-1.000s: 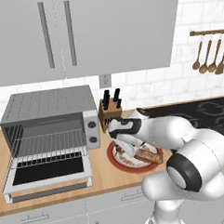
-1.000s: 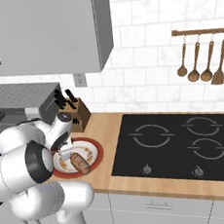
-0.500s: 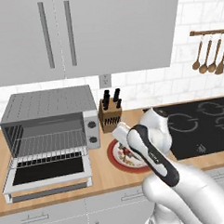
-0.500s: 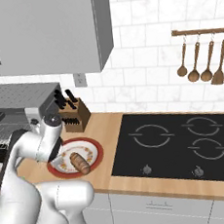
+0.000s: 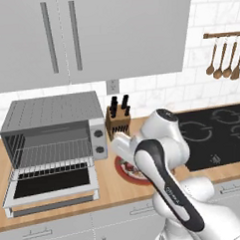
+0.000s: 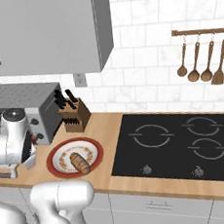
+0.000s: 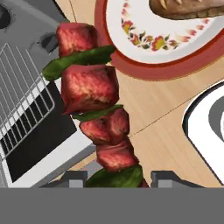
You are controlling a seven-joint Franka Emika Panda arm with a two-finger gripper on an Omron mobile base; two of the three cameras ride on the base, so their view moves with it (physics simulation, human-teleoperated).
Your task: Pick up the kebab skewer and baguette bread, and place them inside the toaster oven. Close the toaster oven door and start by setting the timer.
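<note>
On the wooden desk (image 6: 111, 128), the red-rimmed plate (image 6: 74, 158) bearing the golden-brown baguette bread (image 6: 80, 162) lies right of the boxy silver-grey toaster oven (image 5: 55, 130); the wooden knife block (image 6: 74, 115) stands behind the plate.

Kebab skewer (image 7: 98, 113) of red meat chunks and green pepper slices, held up off the counter between the toaster oven and the red-rimmed plate (image 6: 54, 154). Baguette bread (image 6: 79, 162), small and golden-brown with darker slashes, lying on that plate to the right of the toaster oven. Toaster oven (image 5: 53, 131), boxy and silver-grey, wire rack showing, toaster oven door (image 5: 51, 187) folded down flat in front.
</note>
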